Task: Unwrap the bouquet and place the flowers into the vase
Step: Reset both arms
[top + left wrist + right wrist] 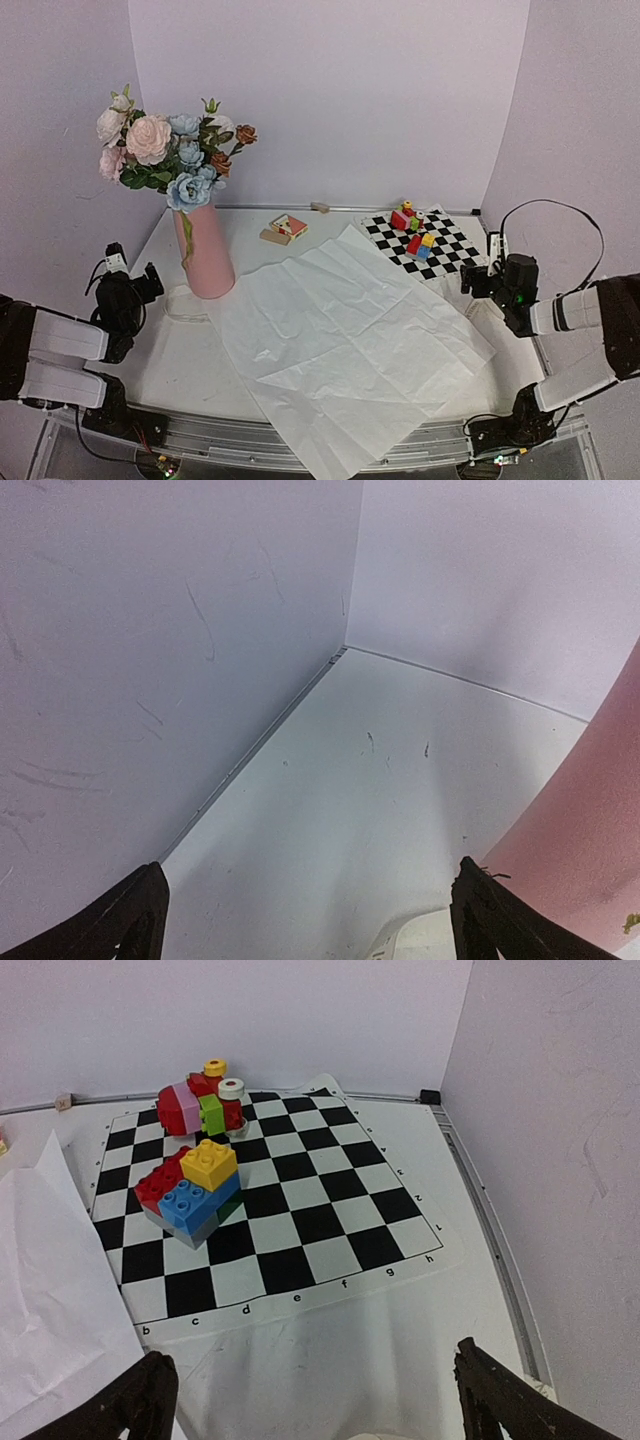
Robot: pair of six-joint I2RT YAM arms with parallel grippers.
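A: 2 sets of jaws apart, empty: left gripper (305, 920) just left of the vase (206, 258), right gripper (310, 1400) well right. Flowers (165, 150)?
B: Upright in vase. Likely light, top-heavy; hold stems, not soft blooms.

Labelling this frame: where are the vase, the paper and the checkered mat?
vase (209, 256), top view, middle of its pink wall.
paper (340, 350), top view, centre of the sheet.
mat (300, 1210), right wrist view, a middle square.
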